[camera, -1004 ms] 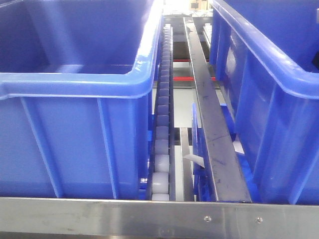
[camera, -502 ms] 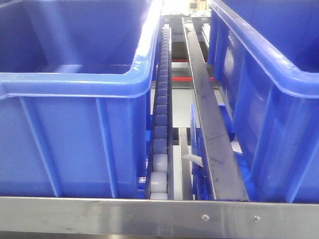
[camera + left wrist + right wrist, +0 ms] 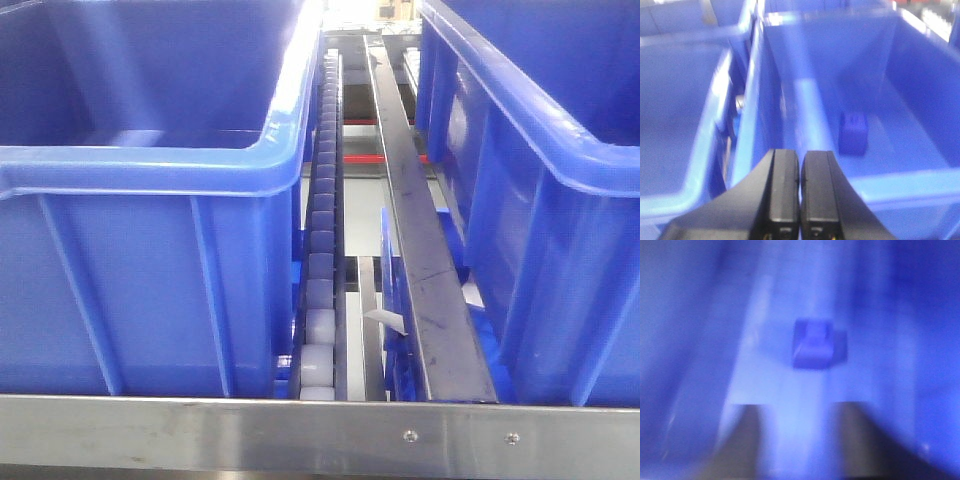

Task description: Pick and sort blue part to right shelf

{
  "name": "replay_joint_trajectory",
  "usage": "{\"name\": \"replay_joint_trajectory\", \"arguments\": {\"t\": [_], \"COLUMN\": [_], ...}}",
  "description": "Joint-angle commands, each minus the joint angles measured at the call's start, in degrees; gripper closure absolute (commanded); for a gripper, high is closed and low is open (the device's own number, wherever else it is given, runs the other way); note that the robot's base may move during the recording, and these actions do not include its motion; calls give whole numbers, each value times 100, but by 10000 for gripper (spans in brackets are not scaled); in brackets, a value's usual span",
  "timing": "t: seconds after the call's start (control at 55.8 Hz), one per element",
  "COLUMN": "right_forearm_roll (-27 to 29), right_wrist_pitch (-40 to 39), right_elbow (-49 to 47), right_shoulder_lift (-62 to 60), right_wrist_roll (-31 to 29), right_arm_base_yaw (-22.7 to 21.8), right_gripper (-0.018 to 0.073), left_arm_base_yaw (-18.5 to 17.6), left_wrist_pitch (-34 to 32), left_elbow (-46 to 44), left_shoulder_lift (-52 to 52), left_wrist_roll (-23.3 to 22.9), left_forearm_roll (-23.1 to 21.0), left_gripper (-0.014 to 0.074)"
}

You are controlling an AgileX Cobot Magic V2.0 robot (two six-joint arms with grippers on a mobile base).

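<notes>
We have not grasped yet: our right claw (image 3: 792, 440) hangs spread above the blue part (image 3: 812, 345); left claw (image 3: 800, 192) pressed together.

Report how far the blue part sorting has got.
Done: nothing that shows; no part is held. In hand: the right gripper is open, with a blurred blue part lying ahead of it on a bin floor. The left gripper is shut and empty, over a blue bin holding another blue block. Left: grasp, carry, place on the right shelf.
</notes>
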Motion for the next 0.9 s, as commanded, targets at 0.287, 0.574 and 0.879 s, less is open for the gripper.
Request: {"name": "replay_joint_trajectory", "arguments": {"t": [0.287, 0.574, 0.879], "right_forearm_roll": [100, 145, 152], "right_wrist_pitch": [100, 380, 436], "right_elbow": [791, 824, 824], "right_shoulder_lift": [-2930, -3647, -3647], "right_wrist_roll": [-56, -56, -45], "right_arm_base_yaw": [-7, -7, -7], "right_gripper": [522, 522, 522], "left_arm_base_yaw": [-22, -22, -22], "left_wrist_pitch": [-723, -709, -709], "left_elbow": [-132, -132, -132], "left_shoulder_lift": [86, 86, 86], "left_wrist_roll": [-65, -65, -65], "left_forearm_roll": [217, 457, 447], "left_gripper": [474, 474, 474]}}
